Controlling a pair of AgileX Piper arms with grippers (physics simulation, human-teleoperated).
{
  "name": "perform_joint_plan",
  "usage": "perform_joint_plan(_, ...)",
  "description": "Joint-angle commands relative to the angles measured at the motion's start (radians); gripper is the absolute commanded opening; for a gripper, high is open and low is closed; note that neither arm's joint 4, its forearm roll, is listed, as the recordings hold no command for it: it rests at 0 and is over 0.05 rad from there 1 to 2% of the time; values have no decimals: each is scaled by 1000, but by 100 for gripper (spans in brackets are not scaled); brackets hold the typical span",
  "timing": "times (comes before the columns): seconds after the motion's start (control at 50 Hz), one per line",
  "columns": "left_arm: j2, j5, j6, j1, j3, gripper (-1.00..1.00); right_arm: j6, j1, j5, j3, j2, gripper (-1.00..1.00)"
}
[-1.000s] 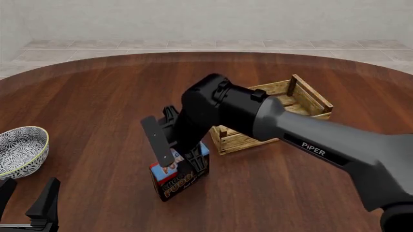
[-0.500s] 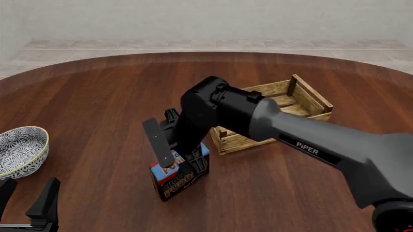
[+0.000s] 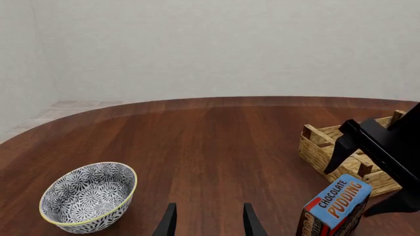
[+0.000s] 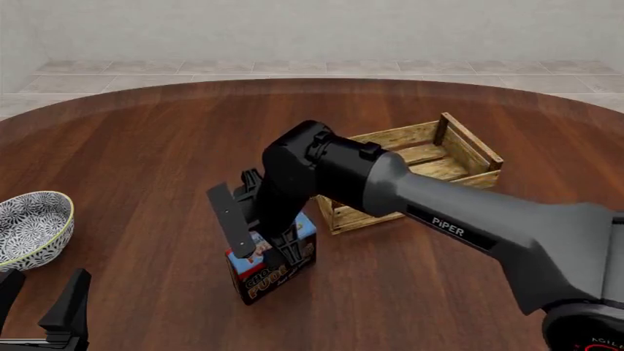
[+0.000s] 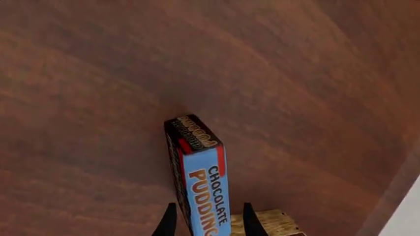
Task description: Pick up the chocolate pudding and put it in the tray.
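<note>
The chocolate pudding (image 4: 272, 265) sits between my right claw's (image 5: 206, 222) open fingers, which have dropped lower; next, squeeze.

Wooden table (image 4: 146, 146) — pudding (image 4: 273, 267), tray (image 4: 458, 157), bowl (image 4: 34, 223)

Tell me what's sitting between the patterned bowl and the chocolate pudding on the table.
Nothing: in the left wrist view only bare wood lies between the bowl and the chocolate pudding. The front view shows the same bare stretch.
</note>
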Motion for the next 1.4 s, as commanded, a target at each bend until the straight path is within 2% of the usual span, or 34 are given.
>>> perform_joint_plan(0.02, 0, 0, 0, 0, 0, 100, 1, 5, 1, -8, 13, 100)
perform_joint_plan(0.64, 0, 0, 0, 0, 0, 100, -2, 7, 17, -57, 61, 100)
perform_joint_plan(1.4, 0, 0, 0, 0, 0, 100, -3, -8, 29, -60, 90, 100)
